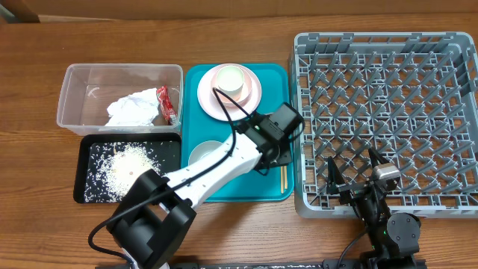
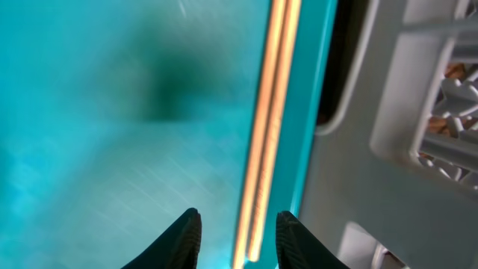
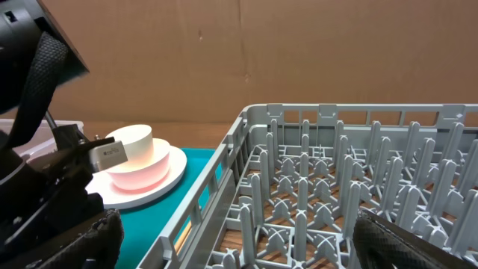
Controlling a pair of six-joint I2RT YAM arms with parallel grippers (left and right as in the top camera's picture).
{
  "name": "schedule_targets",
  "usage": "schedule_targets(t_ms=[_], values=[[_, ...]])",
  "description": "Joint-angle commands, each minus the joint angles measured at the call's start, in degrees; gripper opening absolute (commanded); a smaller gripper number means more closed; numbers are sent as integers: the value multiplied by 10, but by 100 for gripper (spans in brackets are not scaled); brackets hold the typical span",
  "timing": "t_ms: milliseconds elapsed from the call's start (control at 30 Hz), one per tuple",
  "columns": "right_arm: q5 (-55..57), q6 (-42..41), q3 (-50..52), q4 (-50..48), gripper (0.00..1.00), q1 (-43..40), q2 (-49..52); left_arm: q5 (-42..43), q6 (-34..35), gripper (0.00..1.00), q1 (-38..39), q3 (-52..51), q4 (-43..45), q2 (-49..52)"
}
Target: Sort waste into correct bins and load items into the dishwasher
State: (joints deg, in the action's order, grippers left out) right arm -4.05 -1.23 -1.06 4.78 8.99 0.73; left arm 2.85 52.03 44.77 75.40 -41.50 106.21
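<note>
Left fingers (image 2: 188,240) ajar, right fingers (image 3: 407,243) wide

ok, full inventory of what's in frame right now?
dish rack: 1, grey, right side
teal tray: 1, teal, centre
plate: 1, pale pink, far end of teal tray
cup: 1, pinkish-white, on plate
bowl: 2 visible, one pink on plate under cup, one white, teal tray, partly under left arm
chopsticks: 1 pair, wooden, teal tray's right edge
clear tub: 1, clear, far left
napkin: 1, white, in clear tub
wrapper: 1, red, in clear tub
black tray: 1, black, near left
rice: loose pile, white, in black tray
left gripper: 1, black, open astride chopsticks
right gripper: 1, black, open over dish rack's near edge
</note>
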Motion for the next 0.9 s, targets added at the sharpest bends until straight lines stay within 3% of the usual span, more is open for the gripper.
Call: schedule_targets(t_ms=[0,333,867], values=[[0,4,6,-3,100,-1,-6,26,-50,37,-5,-4,3,6],[0,4,6,-3,100,-1,-6,34,-73,42,-5,-4,16,7],[0,4,6,-3,100,-1,-6,41,-73,39,-6,-9,34,23]])
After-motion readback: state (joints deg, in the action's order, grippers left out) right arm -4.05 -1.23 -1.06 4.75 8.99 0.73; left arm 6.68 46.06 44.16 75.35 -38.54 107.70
